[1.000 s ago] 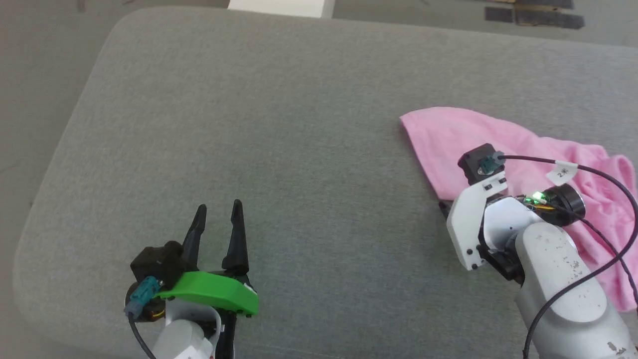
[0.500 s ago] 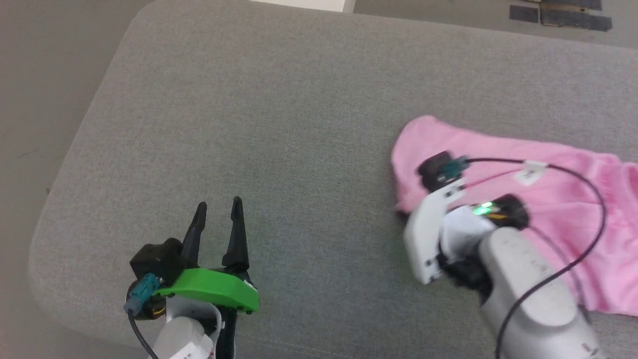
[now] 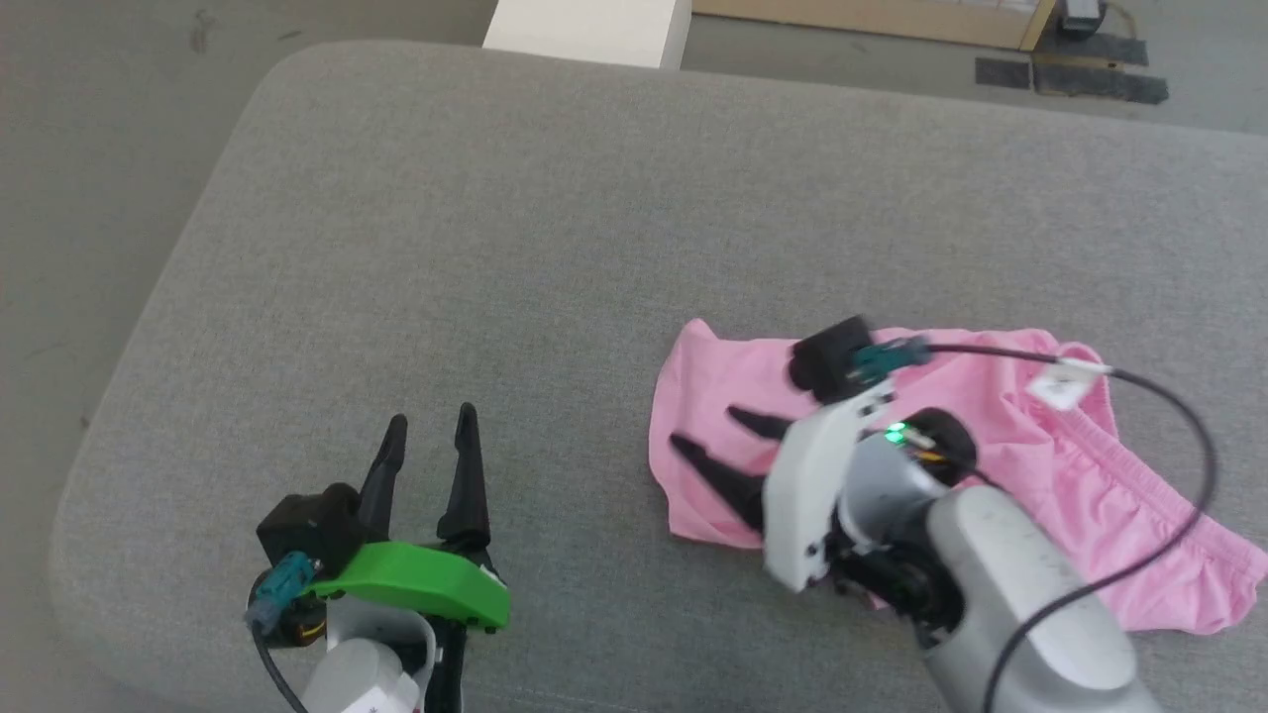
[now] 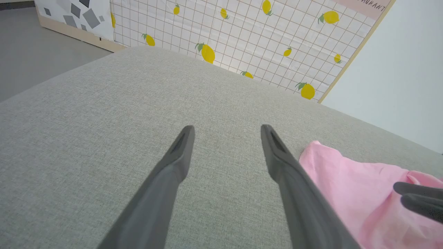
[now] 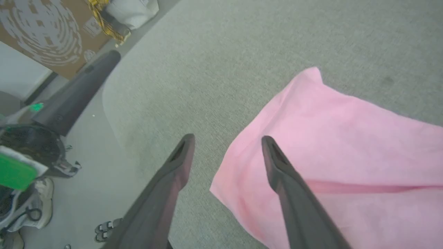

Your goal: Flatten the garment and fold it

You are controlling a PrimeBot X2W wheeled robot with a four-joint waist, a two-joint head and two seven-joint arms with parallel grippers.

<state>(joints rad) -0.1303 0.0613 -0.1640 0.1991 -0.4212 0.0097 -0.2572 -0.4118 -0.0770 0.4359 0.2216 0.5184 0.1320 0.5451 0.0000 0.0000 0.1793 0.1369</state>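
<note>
While over garment (image 3: 1109, 485), right gripper (image 3: 705, 426) agape

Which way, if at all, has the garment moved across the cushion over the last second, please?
Yes. Against the white block beyond the cushion, the garment has slid toward the robot's left and nearer.

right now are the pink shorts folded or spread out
Spread out, not folded: the shorts lie loosely across the grey cushion, waistband gathered and wrinkled at the right.

Bare cushion (image 3: 495, 248) left and far
The garment (image 3: 1040, 465) covers the near right, right gripper (image 3: 705, 426) over its left edge; left gripper (image 3: 431, 416) faces open cushion.
</note>
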